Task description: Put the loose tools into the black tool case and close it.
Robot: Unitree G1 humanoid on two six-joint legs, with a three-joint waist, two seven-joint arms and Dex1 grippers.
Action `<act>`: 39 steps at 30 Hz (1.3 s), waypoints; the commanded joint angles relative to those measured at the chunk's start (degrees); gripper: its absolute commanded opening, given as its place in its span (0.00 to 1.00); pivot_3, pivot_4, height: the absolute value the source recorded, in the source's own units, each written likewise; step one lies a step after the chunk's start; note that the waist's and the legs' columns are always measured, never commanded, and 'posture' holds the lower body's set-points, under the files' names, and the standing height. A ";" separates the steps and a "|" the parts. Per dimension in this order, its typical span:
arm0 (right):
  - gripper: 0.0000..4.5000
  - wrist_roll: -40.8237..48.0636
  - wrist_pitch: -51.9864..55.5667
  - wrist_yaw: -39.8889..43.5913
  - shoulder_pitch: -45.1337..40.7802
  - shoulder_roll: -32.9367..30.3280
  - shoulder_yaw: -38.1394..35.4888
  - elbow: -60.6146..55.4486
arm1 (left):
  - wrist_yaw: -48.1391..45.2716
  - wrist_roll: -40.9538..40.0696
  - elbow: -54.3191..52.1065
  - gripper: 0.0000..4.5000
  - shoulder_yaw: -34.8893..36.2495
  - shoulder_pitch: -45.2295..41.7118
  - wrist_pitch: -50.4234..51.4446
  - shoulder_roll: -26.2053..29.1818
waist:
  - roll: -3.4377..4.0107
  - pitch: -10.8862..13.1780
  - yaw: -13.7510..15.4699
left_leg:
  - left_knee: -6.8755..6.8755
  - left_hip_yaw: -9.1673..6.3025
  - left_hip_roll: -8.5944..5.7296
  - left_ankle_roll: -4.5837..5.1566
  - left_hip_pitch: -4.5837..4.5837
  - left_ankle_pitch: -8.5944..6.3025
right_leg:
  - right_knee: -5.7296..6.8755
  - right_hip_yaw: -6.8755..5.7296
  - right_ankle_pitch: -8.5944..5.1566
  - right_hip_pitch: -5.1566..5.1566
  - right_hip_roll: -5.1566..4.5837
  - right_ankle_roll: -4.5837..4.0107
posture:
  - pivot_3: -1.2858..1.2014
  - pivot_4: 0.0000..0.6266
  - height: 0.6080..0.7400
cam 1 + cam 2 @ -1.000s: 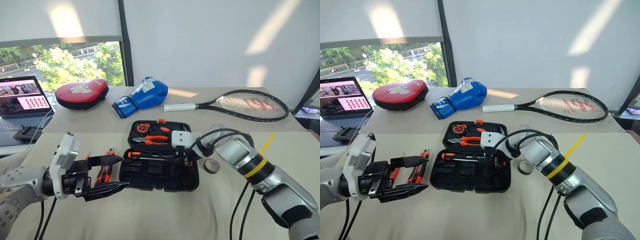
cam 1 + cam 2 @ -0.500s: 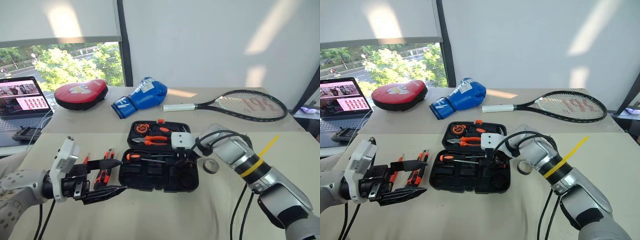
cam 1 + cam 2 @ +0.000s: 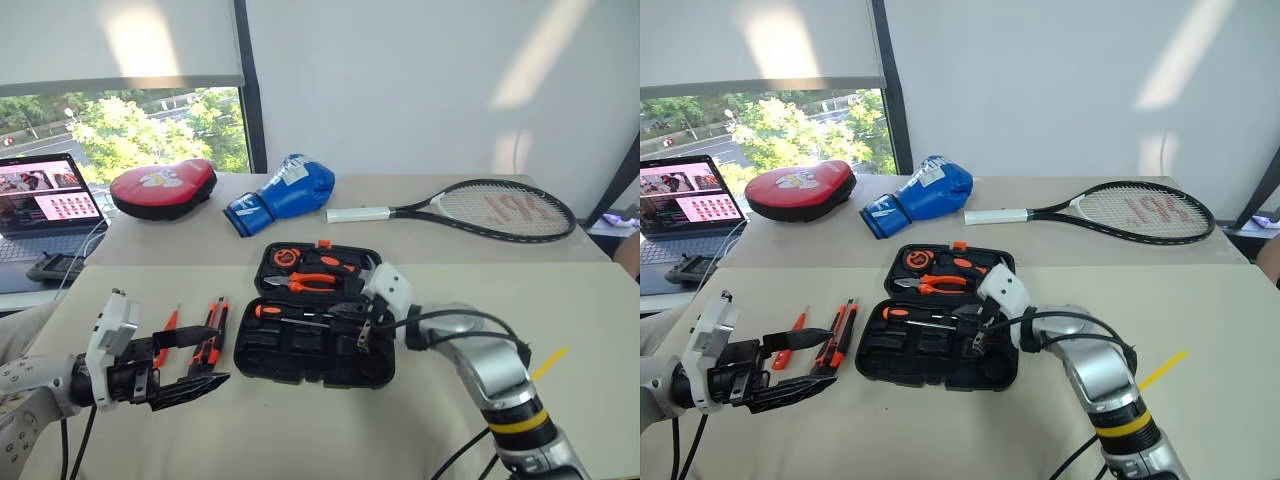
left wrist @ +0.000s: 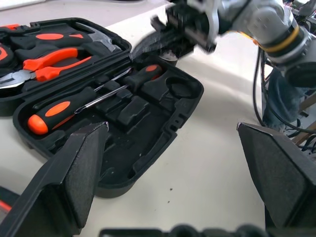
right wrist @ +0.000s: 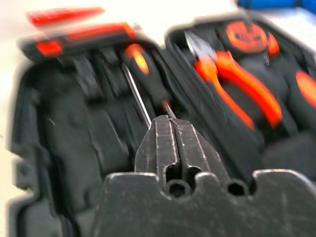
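You're working at a beige table [image 3: 300, 430] under a white wall, with a window beyond its far left corner. The black tool case [image 3: 318, 328] lies open mid-table, two black-and-orange screwdrivers [image 4: 94, 94] already seated in its front half, directly under your right gripper [image 3: 355, 318]. Its fingers are pressed together on nothing; a second ago they were parted, and the arm has since drawn back toward you. The small tape roll that sat just right of the case is now mostly hidden. Your left gripper [image 3: 185, 366] has sunk and slid left, fingers spread wide and empty. Just beyond its fingertips lie the slim orange screwdriver [image 3: 167, 334] and the utility knife [image 3: 210, 328], side by side, left of the case.
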 commanded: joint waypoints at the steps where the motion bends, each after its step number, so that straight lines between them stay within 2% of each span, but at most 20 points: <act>1: 0.01 -3.16 0.31 -7.03 1.24 2.29 0.80 -1.63 | 0.56 -0.43 -0.95 1.00 0.25 -1.99 -0.19 0.81 | 0.00 0.00 -0.07 | 0.00 0.00 0.02 -0.02 0.00 0.01 | 0.00 0.00 0.01 0.00 0.04 -0.02 | 0.52 0.24 1.00; 3: 0.01 -4.55 0.39 -9.54 1.69 3.40 1.36 -0.55 | 1.14 -0.73 -1.36 1.00 -0.04 -2.70 0.49 0.91 | 0.00 0.00 -0.08 | -0.01 0.00 0.05 -0.06 0.04 0.04 | 0.02 0.02 0.02 0.01 0.10 -0.04 | 0.52 0.24 1.00; 6: 0.01 -7.25 1.63 -7.06 4.02 1.61 9.67 0.76 | 3.28 -1.64 -2.80 1.00 -0.82 -4.05 2.12 0.78 | -0.01 -0.01 -0.08 | -0.01 -0.01 0.09 -0.06 0.07 0.04 | 0.02 0.04 0.01 0.04 0.19 -0.06 | 0.52 0.24 1.00; 10: 0.01 -12.90 -1.30 -1.04 2.32 -4.79 19.38 4.67 | 4.42 -1.72 -3.79 1.00 -0.99 -4.18 3.11 0.81 | -0.09 -0.08 -0.33 | -0.03 0.01 0.14 -0.07 0.34 0.03 | -0.03 0.11 -0.01 0.26 0.28 -0.08 | 0.52 0.24 1.00; 12: 0.01 -15.00 -4.14 0.68 0.49 -6.93 20.94 6.95 | 4.94 -1.40 -4.02 1.00 -0.81 -3.90 3.16 0.70 | -0.12 -0.10 -0.25 | -0.06 0.01 0.18 -0.09 0.55 0.00 | -0.06 0.13 -0.06 0.38 0.33 -0.13 | 0.52 0.24 1.00; 14: 0.01 -14.84 -5.86 1.36 -0.90 -7.52 19.42 8.10 | 5.72 -0.94 -4.25 1.00 -0.33 -3.23 2.92 0.42 | -0.20 -0.15 -0.13 | -0.10 -0.01 0.25 -0.12 0.81 -0.05 | -0.07 0.11 -0.17 0.61 0.38 -0.22 | 0.52 0.24 1.00; 16: 0.01 -15.70 -10.86 3.53 -1.50 -10.72 18.27 7.11 | 5.89 -0.90 -4.43 1.00 0.74 -1.92 2.64 0.19 | -0.22 -0.17 0.00 | -0.13 -0.06 0.34 -0.15 1.13 -0.16 | -0.08 0.09 -0.31 0.99 0.43 -0.31 | 0.52 0.24 1.00; 20: 0.01 7.16 -16.35 7.51 2.02 -1.76 0.69 -1.09 | 7.32 0.05 -5.28 1.00 2.74 1.39 1.39 -1.16 | -0.25 -0.14 0.59 | -0.14 -0.17 0.34 -0.12 1.07 -0.27 | -0.11 0.04 -0.37 0.98 0.37 -0.28 | 0.52 0.24 1.00; 21: 0.01 9.61 -18.55 9.36 2.31 -1.25 -0.93 -1.74 | 7.39 -0.08 -5.19 1.00 3.14 1.90 1.28 -1.41 | -0.22 -0.10 0.57 | -0.14 -0.18 0.38 -0.13 0.98 -0.30 | -0.14 0.08 -0.37 0.93 0.38 -0.28 | 0.52 0.24 1.00; 22: 0.01 12.54 -15.79 10.49 2.06 -2.11 -3.30 -3.75 | 8.27 -0.08 -4.83 1.00 3.92 2.42 1.14 -2.05 | -0.10 -0.01 0.50 | -0.15 -0.17 0.41 -0.16 0.91 -0.32 | -0.11 0.18 -0.37 0.84 0.41 -0.29 | 0.52 0.24 1.00; 25: 0.17 20.10 -9.33 13.95 2.44 -6.18 -7.25 -9.34 | 12.25 0.10 -3.08 1.00 5.31 2.61 2.16 -3.58 | -0.02 0.03 0.52 | -0.15 -0.12 0.35 -0.14 0.50 -0.31 | 0.01 0.31 -0.36 0.32 0.25 -0.29 | 0.52 0.24 1.00; 29: 0.48 27.63 -5.49 17.01 5.07 -12.22 -11.49 -14.88 | 22.43 3.04 -0.55 1.00 5.17 0.25 5.51 -4.72 | -0.08 0.01 1.04 | -0.14 -0.19 0.34 -0.10 0.39 -0.33 | -0.05 0.12 -0.35 0.28 -0.03 -0.29 | 0.52 0.24 1.00; 30: 0.52 29.99 -4.42 17.44 5.83 -13.75 -13.40 -16.21 | 26.92 4.72 -0.01 1.00 4.77 -0.14 9.35 -3.63 | -0.08 0.01 1.17 | -0.14 -0.20 0.34 -0.10 0.37 -0.33 | -0.04 0.10 -0.35 0.26 -0.04 -0.30 | 0.52 0.24 1.00; 31: 0.62 32.05 -3.57 17.69 6.52 -15.05 -15.14 -17.31 | 30.32 5.70 0.39 1.00 4.48 -0.57 12.38 -2.85 | -0.08 0.01 1.27 | -0.14 -0.20 0.35 -0.10 0.36 -0.34 | -0.03 0.11 -0.36 0.27 -0.04 -0.30 | 0.52 0.24 1.00; 35: 0.91 38.77 -2.11 18.55 10.13 -19.79 -21.99 -20.76 | 38.35 6.36 2.25 1.00 2.83 -4.30 21.73 -2.16 | -0.10 0.02 1.42 | -0.14 -0.19 0.29 -0.02 0.32 -0.37 | -0.04 0.11 -0.35 0.26 -0.09 -0.29 | 0.52 0.24 1.00; 37: 0.98 41.19 -2.47 18.64 12.21 -21.18 -25.09 -22.15 | 43.04 9.01 4.08 1.00 0.52 -6.43 26.23 -2.01 | -0.13 0.04 1.67 | -0.14 -0.20 0.29 -0.01 0.32 -0.38 | -0.05 0.10 -0.35 0.27 -0.11 -0.28 | 0.52 0.24 1.00; 39: 0.98 42.43 -3.14 18.68 13.77 -22.17 -26.83 -23.13 | 46.39 10.62 5.40 1.00 -0.93 -8.54 30.11 -2.33 | -0.15 0.04 1.60 | -0.14 -0.20 0.27 -0.02 0.33 -0.38 | -0.04 0.11 -0.35 0.27 -0.10 -0.28 | 0.52 0.24 1.00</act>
